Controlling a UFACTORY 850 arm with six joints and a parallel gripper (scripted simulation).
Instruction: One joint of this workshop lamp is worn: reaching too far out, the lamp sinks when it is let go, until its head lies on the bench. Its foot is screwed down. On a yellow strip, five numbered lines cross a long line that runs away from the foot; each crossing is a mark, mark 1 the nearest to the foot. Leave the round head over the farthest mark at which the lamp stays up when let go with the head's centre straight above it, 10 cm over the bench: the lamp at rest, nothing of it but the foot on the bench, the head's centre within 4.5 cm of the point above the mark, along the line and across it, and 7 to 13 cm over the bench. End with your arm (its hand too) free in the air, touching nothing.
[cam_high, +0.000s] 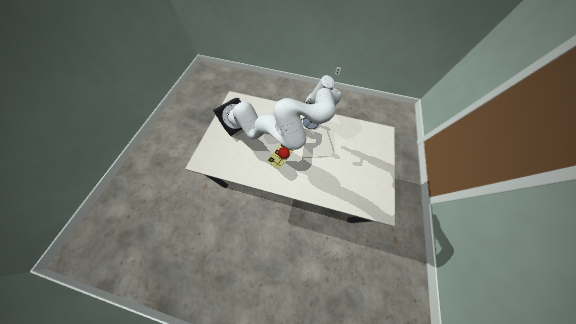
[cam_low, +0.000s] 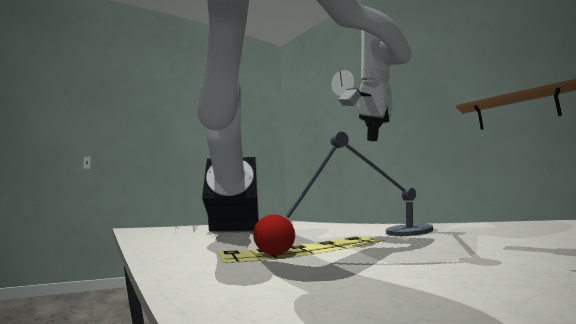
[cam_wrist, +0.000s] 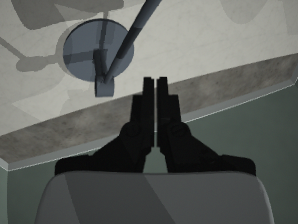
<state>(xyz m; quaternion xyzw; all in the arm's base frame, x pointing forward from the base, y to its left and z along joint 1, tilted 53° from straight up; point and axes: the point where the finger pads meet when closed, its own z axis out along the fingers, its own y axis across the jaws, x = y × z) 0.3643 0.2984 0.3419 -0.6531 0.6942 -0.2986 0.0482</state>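
Observation:
The lamp's round red head is low over the yellow strip, about at the second mark from the far end. Its underside appears to touch the strip; a small gap cannot be ruled out. The lamp's grey elbow joint stands high, with one rod down to the head and one to the short post. The round foot is on the bench. My gripper is shut and empty, apart from the lamp, up beside the elbow. The digits are unreadable.
The white bench carries the arm's black base behind the head. My arm arches above the bench. A brown wall shelf is at the right. Arm and lamp shadows cross the bench.

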